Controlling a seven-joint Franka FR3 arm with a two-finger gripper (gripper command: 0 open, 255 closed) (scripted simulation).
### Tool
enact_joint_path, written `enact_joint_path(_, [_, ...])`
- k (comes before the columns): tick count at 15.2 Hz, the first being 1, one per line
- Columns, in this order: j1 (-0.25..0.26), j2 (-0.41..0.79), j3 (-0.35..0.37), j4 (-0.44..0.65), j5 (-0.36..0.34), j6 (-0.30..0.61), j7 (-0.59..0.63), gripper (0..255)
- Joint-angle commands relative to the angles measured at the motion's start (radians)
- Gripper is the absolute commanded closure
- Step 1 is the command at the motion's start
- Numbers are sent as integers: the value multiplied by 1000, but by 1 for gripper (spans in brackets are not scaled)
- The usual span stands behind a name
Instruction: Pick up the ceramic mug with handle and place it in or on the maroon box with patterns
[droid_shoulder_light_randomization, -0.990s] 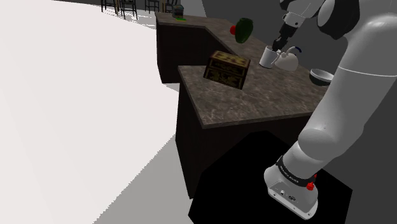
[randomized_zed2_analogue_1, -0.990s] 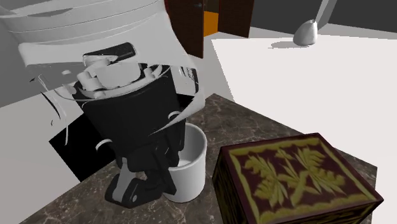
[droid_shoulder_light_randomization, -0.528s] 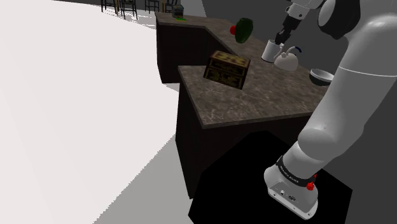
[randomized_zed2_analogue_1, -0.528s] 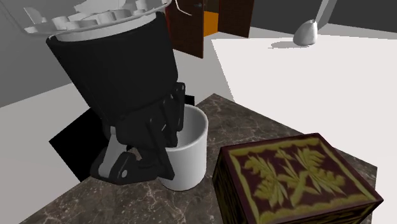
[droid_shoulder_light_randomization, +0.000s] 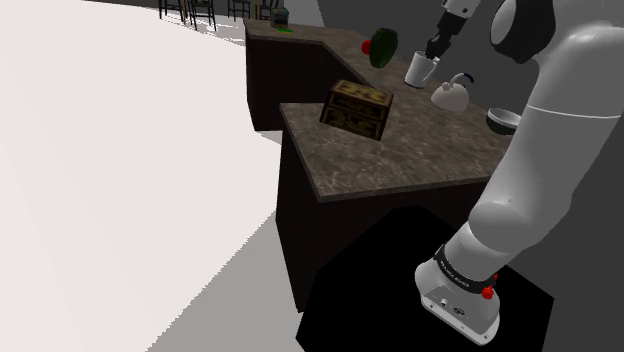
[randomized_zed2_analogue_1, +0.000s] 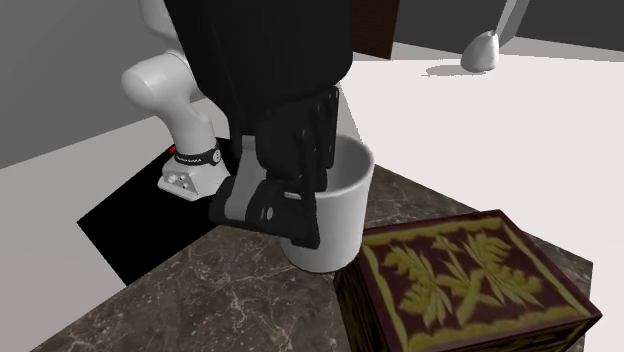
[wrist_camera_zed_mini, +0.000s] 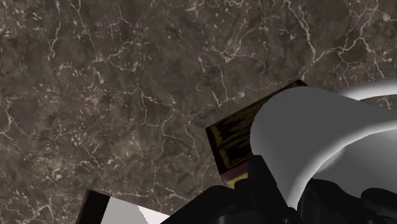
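A plain white mug (droid_shoulder_light_randomization: 421, 68) hangs in the air above the dark marbled countertop (droid_shoulder_light_randomization: 400, 155), lifted clear of it. My black gripper (droid_shoulder_light_randomization: 435, 54) is shut on its rim, one finger inside the cup and one outside. In the second exterior view the mug (randomized_zed2_analogue_1: 340, 205) hangs close beside the maroon box with gold leaf patterns (randomized_zed2_analogue_1: 470, 285), gripper (randomized_zed2_analogue_1: 300, 200) clasping the wall facing the camera. The box (droid_shoulder_light_randomization: 356, 108) rests on the counter towards the shoulder view's left of the mug. In the wrist view the mug (wrist_camera_zed_mini: 305, 133) partly covers a corner of the box (wrist_camera_zed_mini: 232, 137). The mug's handle is visible in the shoulder view.
A white kettle (droid_shoulder_light_randomization: 450, 95) and a pale bowl (droid_shoulder_light_randomization: 505, 120) stand on the counter at the shoulder view's right. A dark green object (droid_shoulder_light_randomization: 382, 47) sits behind on a farther counter. The robot's stand (randomized_zed2_analogue_1: 190, 170) rests on a black area beside the counter.
The mug has risen off the countertop in the gripper's grasp. It has shifted closer to the patterned box, and the arm has lifted with it.
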Motion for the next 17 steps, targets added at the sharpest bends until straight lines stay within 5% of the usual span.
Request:
enact_joint_path(1, [6,38,16,59,21,-22,35,255])
enact_joint_path(7, [13,162,63,251,82,-89,139,255])
enact_joint_path(12, [-29,317,112,517,150,-189,238,255])
enact_joint_path(17, [8,293,107,419,136,-118,229,255])
